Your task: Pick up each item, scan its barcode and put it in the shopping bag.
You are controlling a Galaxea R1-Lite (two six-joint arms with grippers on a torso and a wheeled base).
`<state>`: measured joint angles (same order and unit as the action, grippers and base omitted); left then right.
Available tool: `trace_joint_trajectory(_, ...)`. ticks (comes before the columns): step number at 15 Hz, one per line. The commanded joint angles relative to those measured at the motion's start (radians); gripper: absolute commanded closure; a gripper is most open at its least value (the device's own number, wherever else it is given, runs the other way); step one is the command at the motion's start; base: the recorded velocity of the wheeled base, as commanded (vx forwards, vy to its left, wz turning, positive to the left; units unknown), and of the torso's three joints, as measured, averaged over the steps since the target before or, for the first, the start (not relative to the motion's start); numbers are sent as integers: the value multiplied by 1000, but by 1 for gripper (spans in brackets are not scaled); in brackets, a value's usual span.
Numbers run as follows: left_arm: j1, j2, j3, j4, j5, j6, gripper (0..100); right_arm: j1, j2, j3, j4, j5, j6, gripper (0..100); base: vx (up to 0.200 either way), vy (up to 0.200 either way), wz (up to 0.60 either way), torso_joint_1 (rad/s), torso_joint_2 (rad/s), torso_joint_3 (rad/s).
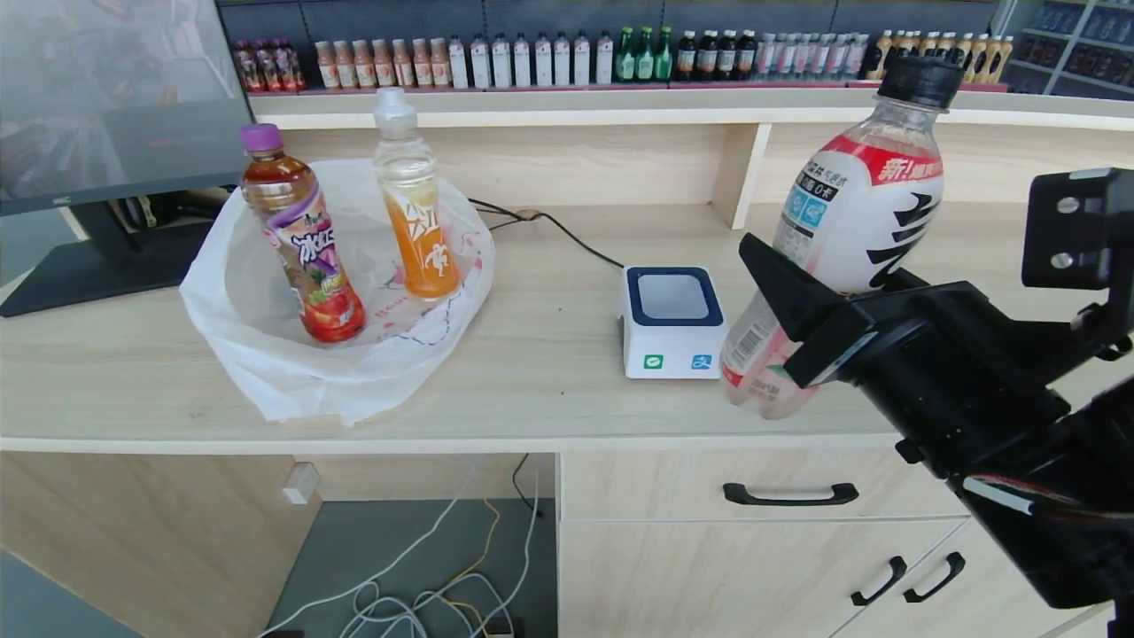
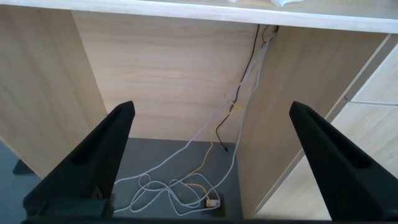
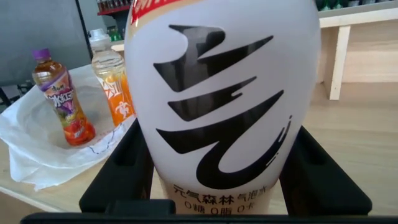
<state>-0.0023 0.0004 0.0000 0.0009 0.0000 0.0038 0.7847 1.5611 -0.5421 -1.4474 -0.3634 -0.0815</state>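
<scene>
Right gripper (image 3: 221, 180) pinches the tilted white bottle (image 1: 850, 204) just right of the scanner (image 1: 671, 323), close to the counter's (image 1: 532, 390) near edge. Bare counter separates the scanner from the bag (image 1: 266, 354) at left. Left gripper (image 2: 211, 112) hangs spread below the counter.

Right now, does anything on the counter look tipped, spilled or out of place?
Nothing is spilled or damaged. The purple-capped bottle leans noticeably inside the shopping bag, beside the more upright orange bottle. The white-labelled bottle is tilted too, but the right gripper is holding it next to the scanner.
</scene>
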Motion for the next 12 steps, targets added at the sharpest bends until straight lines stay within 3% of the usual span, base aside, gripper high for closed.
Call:
trace_joint_trajectory(1,1,0,0,-1,0,-1,0,-1,13,-25,-1,0,-41,100,0,0,0,0,0,0)
trace_joint_trajectory(6,1,0,0,-1,0,-1,0,-1,66,-194,41,4,-216,100,0,0,0,0,0,0)
trace_joint_trajectory(12,1,0,0,-1,0,-1,0,34,134,-403,183,6,-408,100,0,0,0,0,0,0)
